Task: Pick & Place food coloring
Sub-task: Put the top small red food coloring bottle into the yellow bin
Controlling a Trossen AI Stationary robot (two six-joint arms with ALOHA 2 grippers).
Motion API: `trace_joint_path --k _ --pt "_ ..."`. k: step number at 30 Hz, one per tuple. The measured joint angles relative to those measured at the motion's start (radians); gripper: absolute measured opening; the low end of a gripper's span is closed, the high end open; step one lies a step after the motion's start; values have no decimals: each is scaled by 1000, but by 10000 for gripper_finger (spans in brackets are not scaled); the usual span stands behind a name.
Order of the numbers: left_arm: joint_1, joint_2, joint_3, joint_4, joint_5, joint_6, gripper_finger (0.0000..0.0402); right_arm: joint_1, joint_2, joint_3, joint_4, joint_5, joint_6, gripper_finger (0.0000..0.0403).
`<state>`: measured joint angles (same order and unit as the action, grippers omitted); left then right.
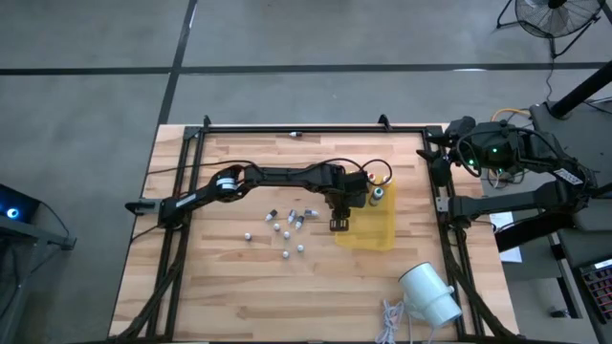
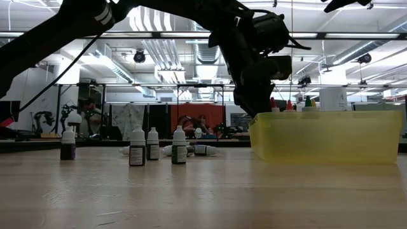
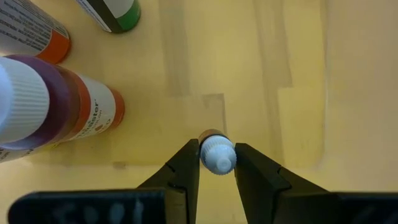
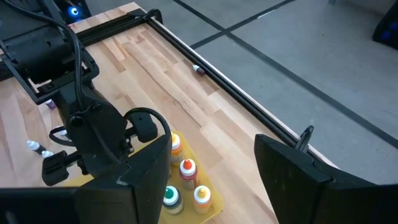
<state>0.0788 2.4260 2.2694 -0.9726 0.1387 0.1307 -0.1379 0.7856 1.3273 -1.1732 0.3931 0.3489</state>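
The left hand (image 3: 217, 163) pinches a white-capped vial (image 3: 216, 154) over the yellow tray (image 1: 381, 232). Labels on the bottles (image 3: 59, 112) beside it are too partial to read. The right hand (image 4: 214, 165) waits spread at the table (image 1: 239, 277) edge.

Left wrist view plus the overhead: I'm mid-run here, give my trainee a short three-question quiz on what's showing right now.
1. True or false: the left gripper is shut on a small white-capped bottle over the yellow tray.
2. Where is the right gripper?
A. Inside the tray
B. Parked at the table's right side, fingers apart, holding nothing
C. Gripping the white cylinder
3. Fill in: the loose little bottles waiting on the wooden table lie to the tray's ____ in the high view.

Key: 1 true; 2 B; 3 left.
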Motion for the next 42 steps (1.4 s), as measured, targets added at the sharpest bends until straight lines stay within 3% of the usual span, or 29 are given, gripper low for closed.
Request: trace_joint_path --k 42 --pt "9 0 0 -16 2 -3 72 0 0 0 0 0 0 221"
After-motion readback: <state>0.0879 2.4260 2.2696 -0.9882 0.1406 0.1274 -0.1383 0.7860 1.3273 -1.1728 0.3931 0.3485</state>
